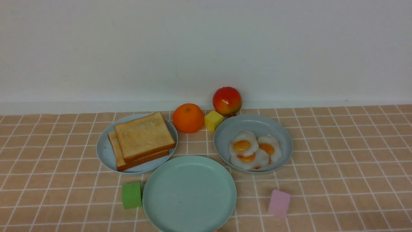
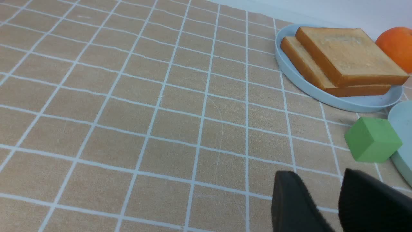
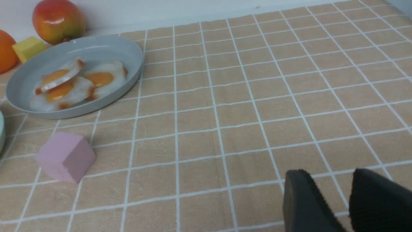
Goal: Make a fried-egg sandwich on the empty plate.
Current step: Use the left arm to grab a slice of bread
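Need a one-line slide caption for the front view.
Before assembly: toast slices on the sky-blue plate, fried eggs on the grey-blue plate, mint-green plate empty in front.

The cloth (image 1: 338, 145) is peach-tan with a white grid, and the wall (image 1: 206, 48) is off-white. The toast (image 1: 144, 135) is golden-brown with darker crusts, on a sky-blue plate (image 1: 104, 151). The eggs (image 1: 243, 145) are glossy white with orange yolks and brownish edges, on a grey-blue plate (image 1: 251, 125). The mint plate (image 1: 190, 193) is plain pale green. The orange (image 1: 187, 118) is bright orange. The mango (image 1: 227, 100) is red shading to yellow-green. There is a yellow cube (image 1: 213, 120), a green cube (image 1: 131, 195) and a pink cube (image 1: 279, 203). The left gripper (image 2: 317, 174) and right gripper (image 3: 330, 174) are black.
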{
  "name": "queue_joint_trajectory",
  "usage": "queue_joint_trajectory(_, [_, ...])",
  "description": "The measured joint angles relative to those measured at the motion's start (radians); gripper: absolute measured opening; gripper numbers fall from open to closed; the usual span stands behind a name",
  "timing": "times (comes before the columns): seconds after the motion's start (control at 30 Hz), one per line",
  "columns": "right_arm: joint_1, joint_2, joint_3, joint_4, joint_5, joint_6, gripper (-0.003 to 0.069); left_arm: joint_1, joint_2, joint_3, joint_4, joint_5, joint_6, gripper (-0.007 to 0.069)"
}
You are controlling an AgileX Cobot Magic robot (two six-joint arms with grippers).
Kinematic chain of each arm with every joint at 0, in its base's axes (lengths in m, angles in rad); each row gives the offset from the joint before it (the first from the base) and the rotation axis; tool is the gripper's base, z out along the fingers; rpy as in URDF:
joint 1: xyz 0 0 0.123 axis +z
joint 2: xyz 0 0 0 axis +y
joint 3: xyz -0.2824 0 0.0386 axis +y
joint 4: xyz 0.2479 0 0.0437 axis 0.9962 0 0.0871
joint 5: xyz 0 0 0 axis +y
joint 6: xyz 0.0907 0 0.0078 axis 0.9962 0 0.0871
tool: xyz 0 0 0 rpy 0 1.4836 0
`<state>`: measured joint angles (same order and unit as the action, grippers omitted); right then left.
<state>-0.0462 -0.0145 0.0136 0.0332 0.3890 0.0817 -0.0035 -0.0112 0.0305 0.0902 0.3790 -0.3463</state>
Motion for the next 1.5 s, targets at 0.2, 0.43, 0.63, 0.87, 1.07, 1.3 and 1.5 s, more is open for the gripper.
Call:
queue_joint_trajectory(0.2, [0.0, 0.0, 0.0, 0.0, 0.0, 0.0, 0.0239, 0.0, 0.0, 0.0, 0.0, 0.0, 0.0, 0.0238])
queue_joint_trajectory(0.43, [0.0, 0.0, 0.0, 0.0, 0.0, 0.0, 0.0239, 0.0, 0.0, 0.0, 0.0, 0.0, 0.0, 0.0238])
queue_joint_trajectory(0.63, [0.0, 0.0, 0.0, 0.0, 0.0, 0.0, 0.0239, 0.0, 0.0, 0.0, 0.0, 0.0, 0.0, 0.0238])
queue_joint_trajectory(0.87, [0.0, 0.0, 0.0, 0.0, 0.0, 0.0, 0.0239, 0.0, 0.0, 0.0, 0.0, 0.0, 0.0, 0.0238])
queue_joint_trajectory(1.07, [0.0, 0.0, 0.0, 0.0, 0.0, 0.0, 0.0239, 0.0, 0.0, 0.0, 0.024, -0.002, 0.0, 0.0238])
queue_joint_trajectory(1.3, [0.0, 0.0, 0.001, -0.001, -0.009, 0.0, 0.0239, 0.0, 0.0, 0.0, 0.031, -0.087, 0.0, 0.0238])
queue_joint_trajectory(1.5, [0.0, 0.0, 0.012, -0.001, -0.171, 0.0, 0.0239, 0.0, 0.0, 0.0, 0.031, -0.326, 0.0, 0.0238])
